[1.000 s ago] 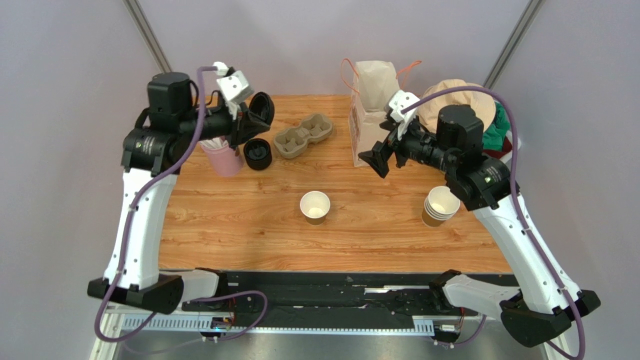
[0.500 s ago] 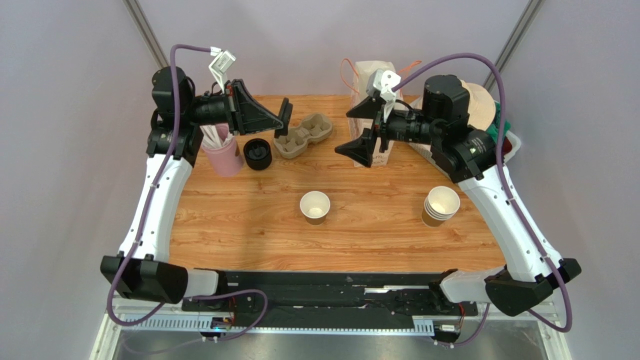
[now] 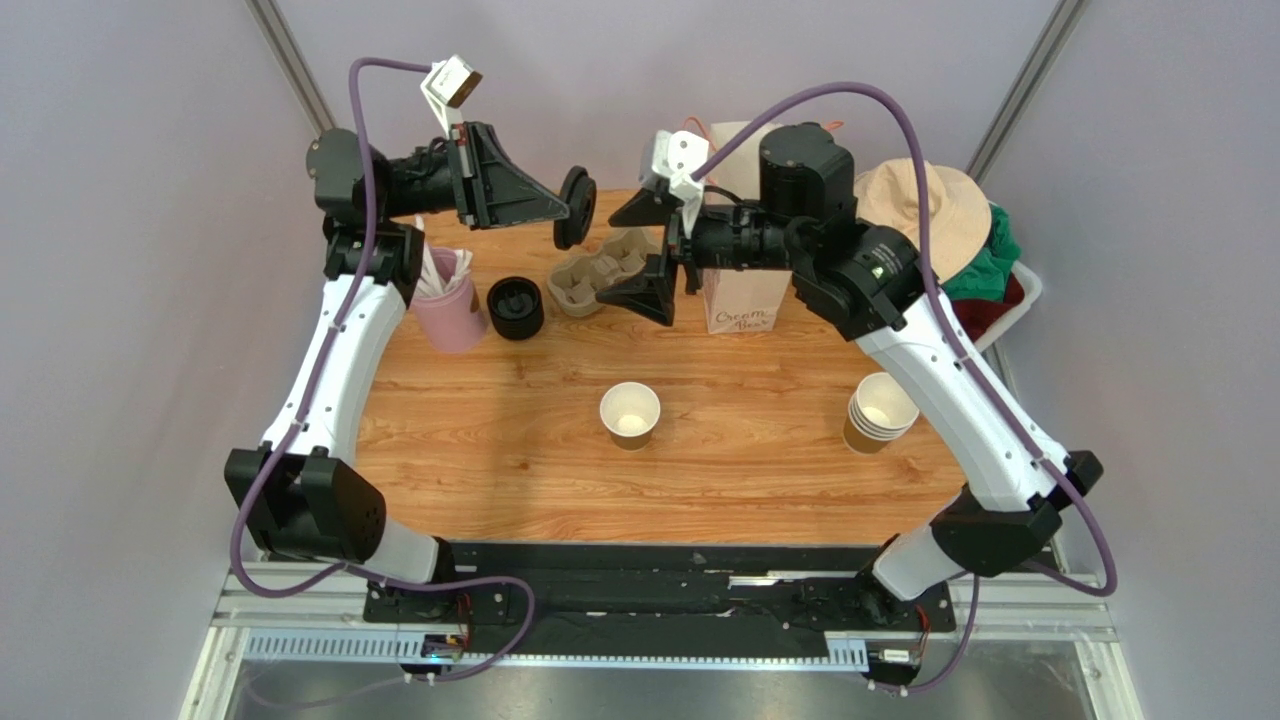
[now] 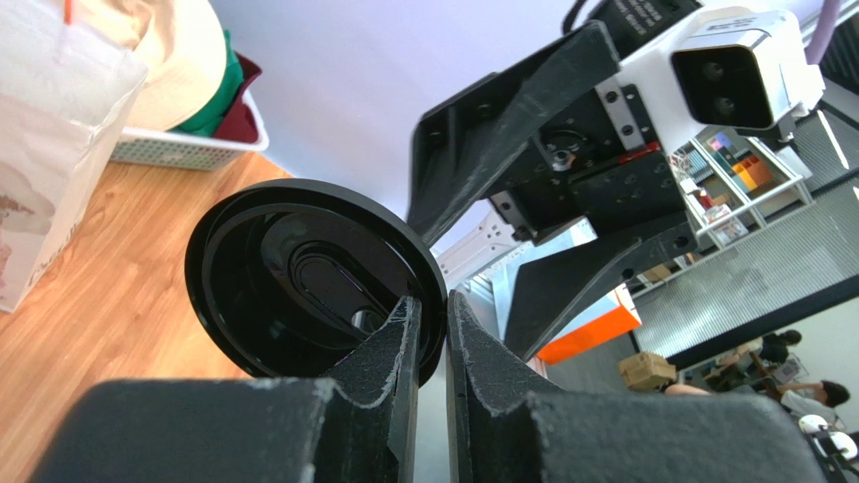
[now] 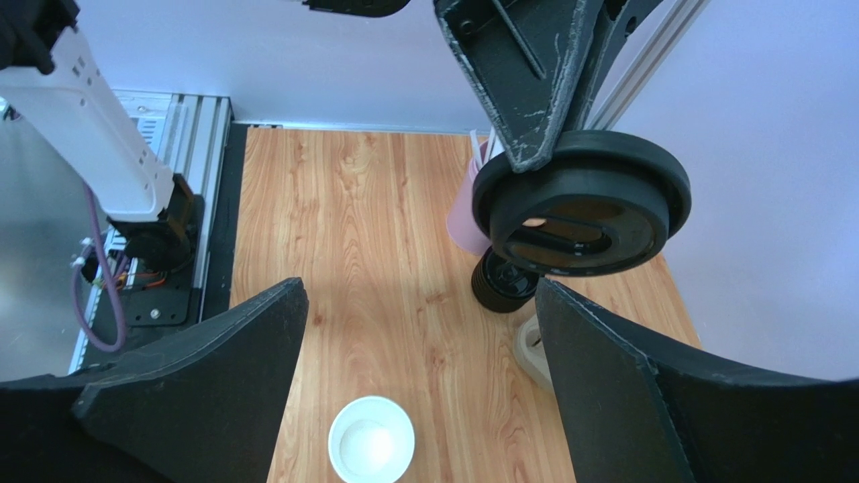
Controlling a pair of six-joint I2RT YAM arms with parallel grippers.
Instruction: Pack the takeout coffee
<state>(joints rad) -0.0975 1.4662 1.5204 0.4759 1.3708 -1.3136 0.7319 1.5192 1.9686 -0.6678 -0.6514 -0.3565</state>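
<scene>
The takeout coffee's brown paper cup, white inside, stands lidless and alone at mid-table; the right wrist view shows it from above. My left gripper is shut on the rim of a round black lid, held on edge high over the back of the table. The left wrist view shows the lid pinched between the pads. My right gripper hangs wide open just right of the lid, holding nothing. In its own view the lid floats ahead of the right gripper.
A pile of black lids and a pink cup of sticks stand back left. A pulp cup carrier lies under the grippers. A paper bag stands behind the right arm, a stack of brown cups at right, a basket with a hat beyond.
Both arms rose and swung toward each other over the back centre. The left carried the lid rightward; the right gripper came left past the bag, still open.
</scene>
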